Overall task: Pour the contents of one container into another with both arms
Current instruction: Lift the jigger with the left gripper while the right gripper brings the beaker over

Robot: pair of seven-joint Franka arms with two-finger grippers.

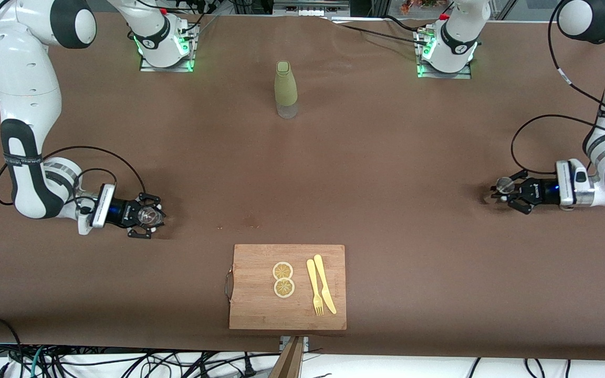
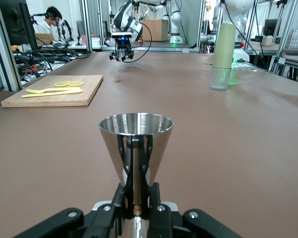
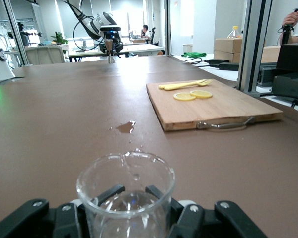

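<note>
Left gripper (image 1: 498,195) clamped on a steel cup (image 2: 135,144), jaws closed around its narrow lower part, cup upright, low over the surface (image 1: 386,157) at the left arm's end. Right gripper (image 1: 150,215) closed around a glass beaker (image 3: 125,193), jaws snug on its wall, spout visible at the rim, beaker upright at the right arm's end; cannot tell whether the beaker touches the surface. Well apart, the two vessels, with most of the surface between them.

Between the arms: a board (image 1: 288,315) nearest the front camera, bearing two lemon slices (image 1: 283,279) and a yellow fork (image 1: 314,287) and knife (image 1: 324,283); a green bottle (image 1: 285,89) standing farther off near the bases; a small wet patch (image 3: 125,127) by the board.

Step in hand, by judgement: both grasps made, the left arm already carrying its cup, the right only just closed. Next move calls for raising both vessels level, bringing them together over the middle, then tipping one rim over the other's mouth. Slippery glass and a narrow steel stem: firm hold and slow tilt needed.
</note>
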